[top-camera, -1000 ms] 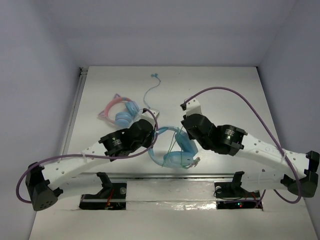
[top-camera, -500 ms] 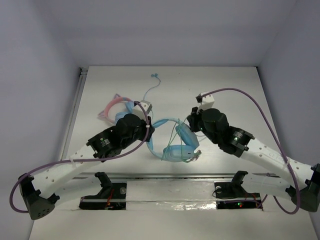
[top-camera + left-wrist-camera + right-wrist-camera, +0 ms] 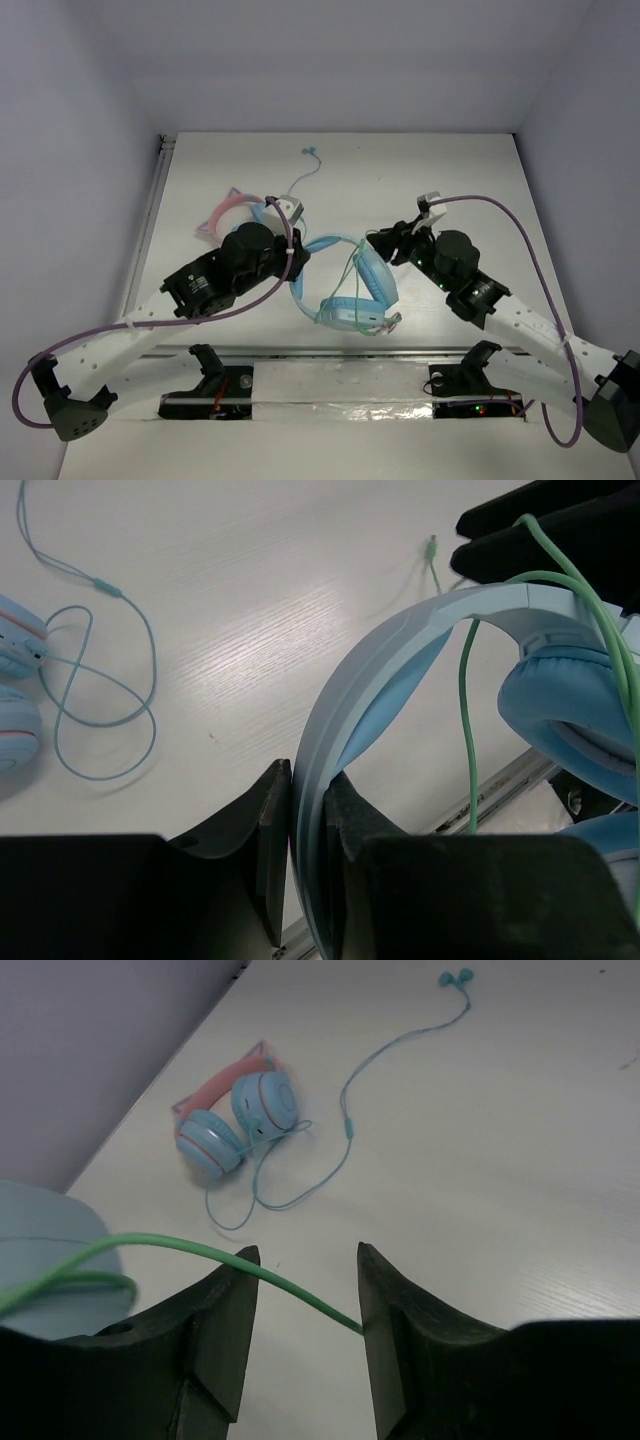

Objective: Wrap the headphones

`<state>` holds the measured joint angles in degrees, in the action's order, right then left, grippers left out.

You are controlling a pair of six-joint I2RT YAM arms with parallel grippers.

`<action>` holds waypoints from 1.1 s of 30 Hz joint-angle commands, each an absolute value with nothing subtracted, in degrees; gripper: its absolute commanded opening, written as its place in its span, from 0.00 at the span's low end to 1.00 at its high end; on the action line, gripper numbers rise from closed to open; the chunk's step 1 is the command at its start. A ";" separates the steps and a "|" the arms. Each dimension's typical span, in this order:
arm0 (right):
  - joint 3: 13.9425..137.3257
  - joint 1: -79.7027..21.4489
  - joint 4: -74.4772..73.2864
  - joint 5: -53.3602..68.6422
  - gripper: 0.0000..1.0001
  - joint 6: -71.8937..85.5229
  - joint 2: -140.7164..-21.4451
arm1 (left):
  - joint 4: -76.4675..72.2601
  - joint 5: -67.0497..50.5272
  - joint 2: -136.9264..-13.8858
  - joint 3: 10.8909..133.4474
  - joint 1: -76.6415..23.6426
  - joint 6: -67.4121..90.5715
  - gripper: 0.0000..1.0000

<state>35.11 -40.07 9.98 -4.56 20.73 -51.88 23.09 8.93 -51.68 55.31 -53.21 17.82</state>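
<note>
Toward the near edge of the desk (image 3: 450, 170), about mid-width, finding the headphones (image 3: 352, 290) between the two arms, with the cups down by the edge and the headband arching up toward the left arm. Seeing the left claw (image 3: 307, 780) pinching the blue headband tight, pressing both fingers (image 3: 268, 830) flat against its sides. Seeing the right claw (image 3: 305, 1260) spread wide and not squeezing anything, just letting the thin green cable (image 3: 180, 1245) run across the gap and meet the inner face of one finger. Also catching that cable in the left wrist view, draping over the headband and hanging down past a cup. Noticing the pink-banded cat-ear headphones (image 3: 235, 222) lying over toward the left edge, further back, well apart from the right claw. Spotting teal earbuds (image 3: 311, 152) resting near the far edge, trailing a thin cord back toward the cat-ear pair.
</note>
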 commanded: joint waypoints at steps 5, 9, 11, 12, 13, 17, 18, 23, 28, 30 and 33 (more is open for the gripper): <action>28.04 -38.14 24.51 -2.99 0.51 23.82 -53.00 | 17.67 9.22 -51.50 63.01 -52.56 20.83 0.00; 26.02 -36.83 26.36 -2.20 0.50 25.13 -53.09 | 17.93 9.67 -51.77 65.12 -52.56 21.27 0.00; 24.96 -36.83 28.20 -0.97 0.49 25.22 -52.74 | 18.54 10.10 -52.03 66.61 -52.56 21.45 0.00; 24.70 -36.30 28.65 1.56 0.49 25.22 -53.17 | 18.63 10.02 -52.12 67.06 -52.56 21.45 0.00; 24.87 -36.30 28.91 2.36 0.49 25.14 -53.70 | 19.15 10.02 -52.29 67.67 -52.56 21.45 0.00; 25.22 -36.30 32.33 4.30 0.49 25.31 -57.03 | 19.69 9.84 -52.82 70.74 -52.04 21.53 0.00; 25.14 -36.30 32.95 4.48 0.49 25.49 -57.65 | 19.86 10.10 -53.00 71.19 -52.03 21.45 0.00; 24.96 -36.30 37.96 6.32 0.48 26.54 -61.95 | 21.18 10.45 -53.88 75.31 -52.03 21.62 0.00; 23.21 -36.30 43.23 8.70 0.43 29.52 -64.59 | 21.62 11.69 -54.05 76.90 -52.03 22.50 0.00; 22.42 -36.30 47.09 8.88 0.40 30.41 -67.04 | 21.10 11.95 -53.96 77.08 -52.03 23.11 0.00; 21.36 -36.30 51.32 8.35 0.36 31.99 -69.43 | 20.48 13.35 -53.35 77.61 -52.03 24.43 0.00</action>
